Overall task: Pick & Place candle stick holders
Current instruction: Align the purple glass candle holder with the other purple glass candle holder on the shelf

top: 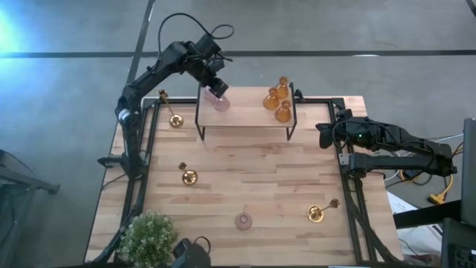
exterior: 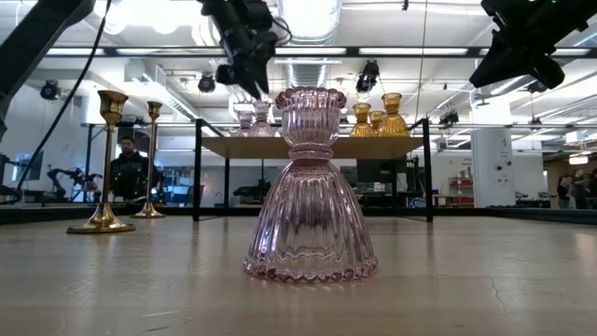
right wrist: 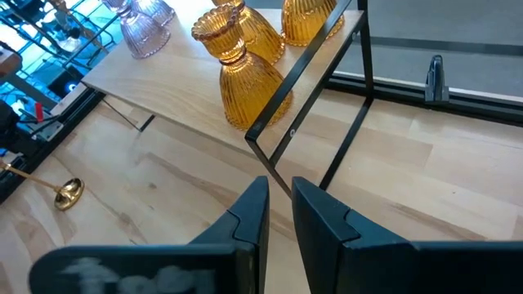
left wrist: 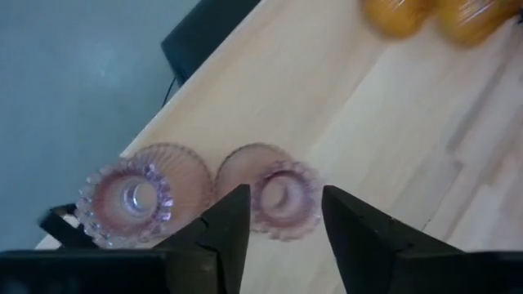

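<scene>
Two pink glass holders (top: 219, 100) sit side by side on the small raised shelf (top: 245, 119) in the upper middle of the high view. The three amber holders (top: 277, 100) stand together at the shelf's right end. One more pink holder (top: 243, 221) waits low in the middle of the table, and it fills the centre of the low view. Three gold holders are spread about: one (top: 172, 113) at the upper left, one (top: 187, 175) left of centre, and one (top: 321, 211) standing at the lower right.

The left gripper (left wrist: 282, 220) hangs right over the shelf's left end. Its fingers stand apart on each side of one pink holder, with a thin gap showing, so it looks let go (or very nearly). The right gripper (right wrist: 278, 216) waits at the table's right edge, near the shelf, with its fingers almost together and nothing between them.

The step in hand looks like setting this pink holder down. To do it well, the fingers should spread a bit more and then lift straight up. The two pink holders stand very close, so a sideways drift could knock the neighbour over or off the shelf edge.

I can see no brand names, labels or writing to read anywhere.
</scene>
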`<control>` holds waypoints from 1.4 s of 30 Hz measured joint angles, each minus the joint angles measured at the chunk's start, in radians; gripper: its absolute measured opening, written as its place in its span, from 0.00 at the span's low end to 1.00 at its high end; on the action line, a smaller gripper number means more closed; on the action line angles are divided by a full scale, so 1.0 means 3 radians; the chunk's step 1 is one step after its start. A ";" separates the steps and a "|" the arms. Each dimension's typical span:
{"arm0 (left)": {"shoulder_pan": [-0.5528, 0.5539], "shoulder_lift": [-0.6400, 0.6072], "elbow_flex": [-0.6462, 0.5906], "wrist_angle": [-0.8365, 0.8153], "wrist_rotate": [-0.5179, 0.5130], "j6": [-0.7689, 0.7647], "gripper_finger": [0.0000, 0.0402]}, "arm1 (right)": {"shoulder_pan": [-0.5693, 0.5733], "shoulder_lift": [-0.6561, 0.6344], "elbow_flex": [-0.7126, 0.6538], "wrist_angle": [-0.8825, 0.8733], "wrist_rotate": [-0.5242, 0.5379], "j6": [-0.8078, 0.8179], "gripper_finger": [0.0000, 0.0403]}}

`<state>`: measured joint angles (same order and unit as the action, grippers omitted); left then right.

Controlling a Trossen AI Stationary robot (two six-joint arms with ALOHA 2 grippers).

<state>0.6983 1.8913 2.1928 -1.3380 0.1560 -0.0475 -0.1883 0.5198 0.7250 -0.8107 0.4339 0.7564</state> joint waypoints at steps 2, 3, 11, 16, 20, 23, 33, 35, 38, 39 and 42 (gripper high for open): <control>0.0000 -0.0003 0.0168 -0.0058 0.0017 0.0000 0.40 | 0.0000 -0.0001 0.0000 0.0001 -0.0005 0.0000 0.12; 0.0000 -0.0003 0.0267 -0.0083 0.0011 0.0000 0.40 | 0.0000 -0.0001 0.0000 0.0001 -0.0023 0.0000 0.12; -0.0031 -0.0394 0.0306 0.0029 0.0192 0.0007 0.40 | 0.0001 -0.0001 0.0000 0.0001 -0.0075 0.0000 0.12; -0.0256 -0.0707 0.0148 -0.0022 0.0391 0.0047 0.37 | 0.0000 -0.0001 0.0000 0.0000 -0.0084 -0.0014 0.12; -0.0625 -0.0963 -0.0046 -0.0022 0.0390 0.0100 0.32 | 0.0000 0.0000 0.0000 0.0000 -0.0084 -0.0033 0.12; -0.0979 -0.1112 -0.0264 -0.0012 0.0346 0.0139 0.27 | 0.0000 -0.0001 0.0000 0.0001 -0.0082 -0.0076 0.12; -0.1845 -0.1545 -0.1357 0.0679 -0.0128 -0.0268 0.16 | 0.0001 0.0003 0.0000 0.0464 -0.0645 -0.1030 0.11; -0.1973 -0.1608 -0.1587 0.0868 -0.0121 -0.0390 0.15 | 0.0001 0.0003 0.0000 0.0483 -0.0679 -0.1095 0.11; -0.2143 -0.1679 -0.1892 0.1136 -0.0024 -0.0524 0.15 | 0.0001 0.0004 0.0000 0.0498 -0.0719 -0.1114 0.11; -0.2205 -0.1689 -0.1977 0.1246 0.0007 -0.0548 0.15 | 0.0001 0.0003 0.0000 0.0540 -0.0809 -0.1172 0.11; -0.2385 -0.1704 -0.2221 0.1623 0.0026 -0.0560 0.15 | 0.0001 0.0007 0.0000 0.0677 -0.1252 -0.1438 0.11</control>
<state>-0.0171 1.3800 1.5266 -0.8510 0.1638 -0.2154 -0.1879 0.5219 0.7250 -0.6075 0.0584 0.3249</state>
